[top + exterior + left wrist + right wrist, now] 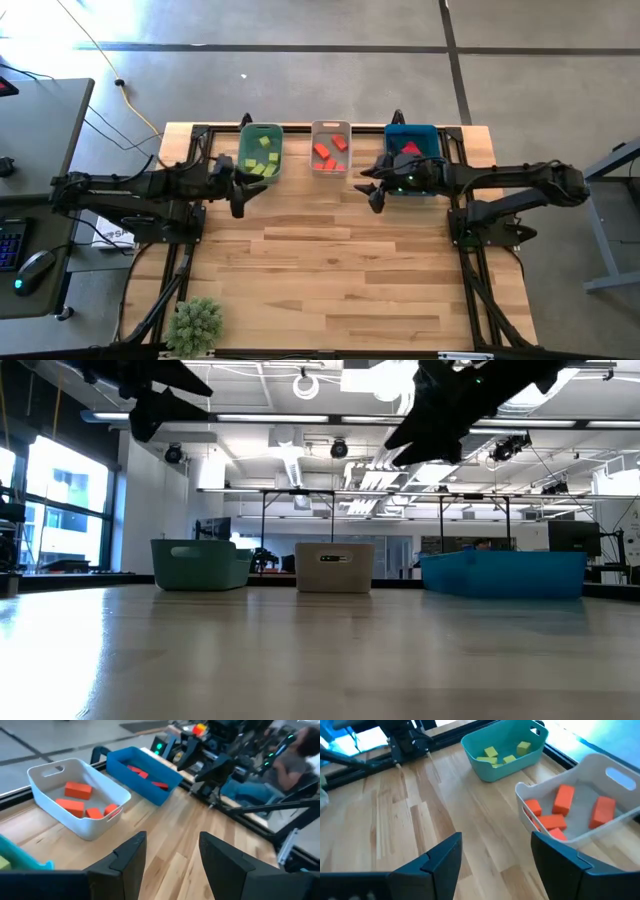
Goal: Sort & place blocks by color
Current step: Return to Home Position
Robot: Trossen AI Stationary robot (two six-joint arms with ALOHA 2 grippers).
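Yellow-green blocks (262, 160) lie in the green bin (246, 140) at the table's far edge; they also show in the right wrist view (501, 755). Orange-red blocks (328, 153) lie in the white bin (315, 127), seen too in both wrist views (80, 800) (564, 807). Deep red blocks (410, 149) lie in the blue bin (392, 131) (145, 772). My left gripper (238, 206) (167, 857) hangs open above the table just near of the green bin. My right gripper (375, 200) (495, 860) hangs open between the white and blue bins, on their near side. Neither holds anything.
The three bins stand in a row along the far edge (201, 565) (333, 568) (503, 573). A small green plant (195, 322) sits at the near left corner. The wooden tabletop (330, 270) stretches bare toward the near edge. A person (295, 760) sits beyond the table.
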